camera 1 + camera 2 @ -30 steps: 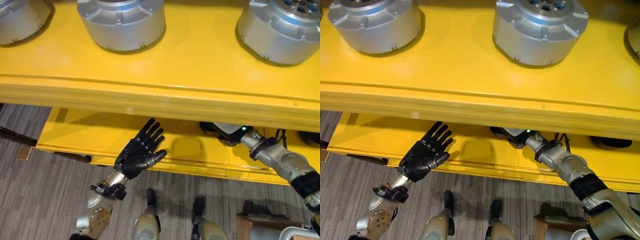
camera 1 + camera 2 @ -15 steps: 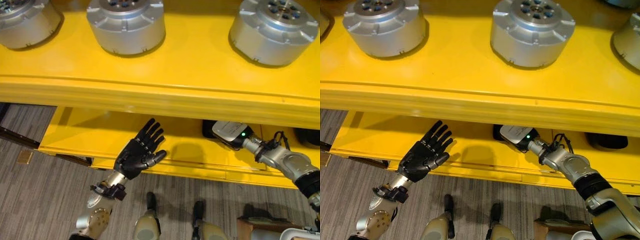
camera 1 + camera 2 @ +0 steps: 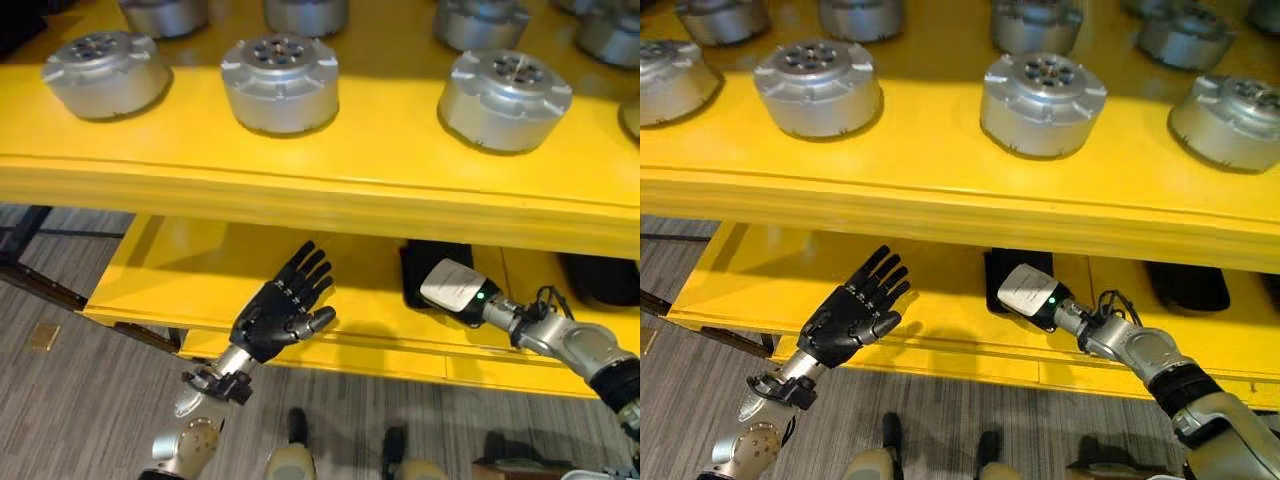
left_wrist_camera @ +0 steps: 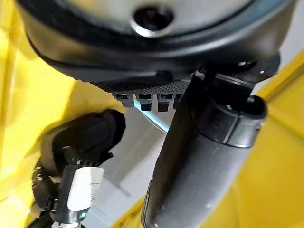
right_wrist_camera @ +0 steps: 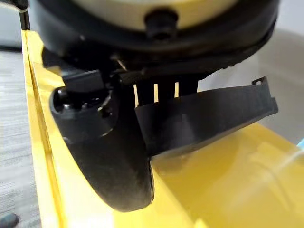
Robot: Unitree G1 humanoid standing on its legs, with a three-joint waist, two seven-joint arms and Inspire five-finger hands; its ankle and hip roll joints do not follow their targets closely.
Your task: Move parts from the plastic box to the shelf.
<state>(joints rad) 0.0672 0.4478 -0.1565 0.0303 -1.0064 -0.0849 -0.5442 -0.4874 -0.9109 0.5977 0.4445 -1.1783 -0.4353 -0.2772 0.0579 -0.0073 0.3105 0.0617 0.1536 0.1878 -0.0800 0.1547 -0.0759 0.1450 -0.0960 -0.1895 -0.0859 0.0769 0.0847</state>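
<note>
The right hand (image 3: 1032, 291) is reaching onto the lower yellow metal shelf (image 3: 940, 300), holding a black part (image 3: 1006, 268); its fingers cannot be made out. The left hand (image 3: 282, 311) is hovering spread wide, empty. Advise withdrawing level, clearing the upper ledge.

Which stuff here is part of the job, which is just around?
Job:
- yellow metal shelf
- round silver metal parts on its top level
- black part on the lower level, in the right hand
- left hand, open, empty

Around:
- grey carpet floor

I see bright overhead light on the glossy yellow metal shelf (image 3: 330, 150), with soft sheen patches. Its lower tier sits in shadow. My wrist views are blurred up close, the dark left hand (image 4: 199, 156) especially.
</note>
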